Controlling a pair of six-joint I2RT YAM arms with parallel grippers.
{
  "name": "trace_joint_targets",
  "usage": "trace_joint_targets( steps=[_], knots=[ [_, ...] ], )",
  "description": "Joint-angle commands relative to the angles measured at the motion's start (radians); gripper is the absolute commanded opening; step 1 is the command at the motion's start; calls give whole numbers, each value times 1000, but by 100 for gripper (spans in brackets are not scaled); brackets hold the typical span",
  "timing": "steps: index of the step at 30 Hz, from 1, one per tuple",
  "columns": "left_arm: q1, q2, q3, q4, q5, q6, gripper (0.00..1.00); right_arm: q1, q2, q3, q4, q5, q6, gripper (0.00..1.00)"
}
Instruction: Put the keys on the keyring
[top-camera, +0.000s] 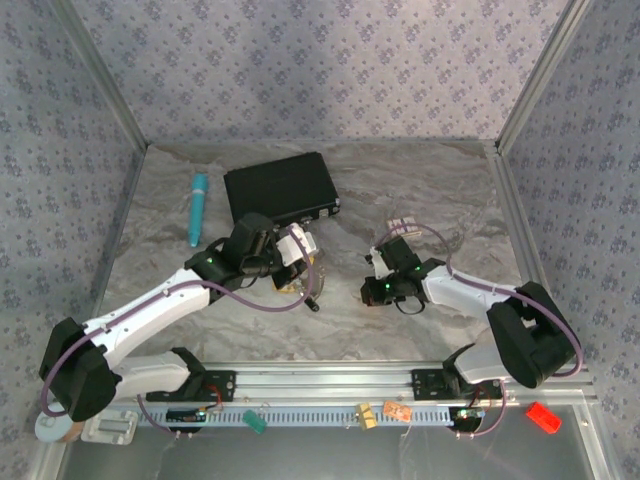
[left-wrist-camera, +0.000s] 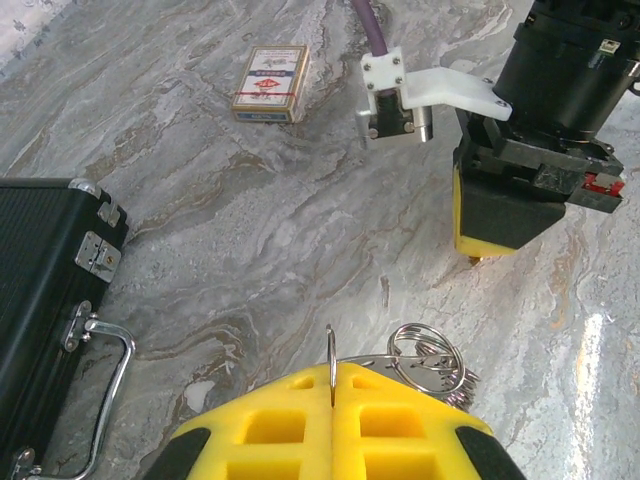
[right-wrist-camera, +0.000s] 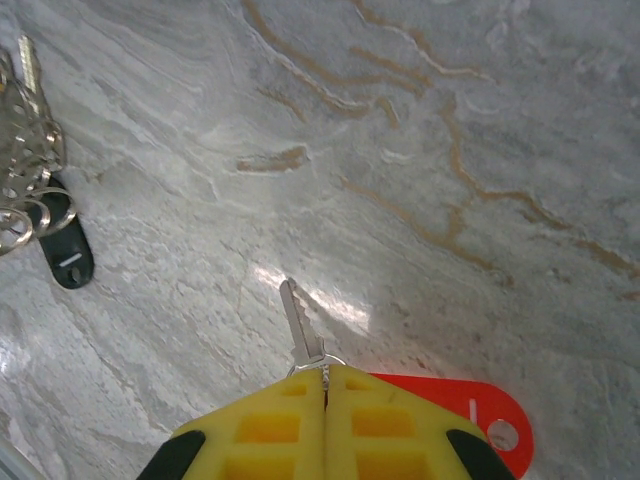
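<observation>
top view, grippers: the left gripper (top-camera: 298, 278) is held well above the marbled table (top-camera: 450, 190) and the right gripper sits low over it, facing each other across a small gap. the jaws are too small here to tell how they stand.
top view, surroundings: a black case (top-camera: 280, 188) lies beyond the left jaws and a small card box (top-camera: 402, 225) beyond the right jaws.
left wrist, jaws: pressed together, pinching the keyring (left-wrist-camera: 331, 360), a thin ring held upright and edge-on that pokes out past the tips.
left wrist, beside the jaws: a coil of silvery rings (left-wrist-camera: 426, 358) sits just right of the tips (whether it joins the pinched ring, i cannot tell).
left wrist, ahead: the right gripper is ahead and to the right, apart from the ring.
right wrist, jaws: shut on the head of a silver key (right-wrist-camera: 299, 322), with the blade pointing forward out of the tips. its red tag (right-wrist-camera: 470, 412) is just right of the jaws.
right wrist, far left of the jaws: a dark-headed key (right-wrist-camera: 64, 250) lies by more rings.
progress: each arm has its part gripped, but key and ring are not touching.
left to do: bring the two together, thread this key, then likely the others.
</observation>
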Motion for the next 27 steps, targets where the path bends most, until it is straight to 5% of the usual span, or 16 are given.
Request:
trace_joint_targets(
  steps=[1,21,27],
  knots=[
    [-8,-3,-4,31,32,13,0,13,18,28,-84,27,-25,5],
    [-9,-12,-22,37,37,5,0,67,41,73,-167,82,-27,24],
    [-9,-13,-21,37,35,2,0,96,-42,76,-192,205,88,33]
  ],
)
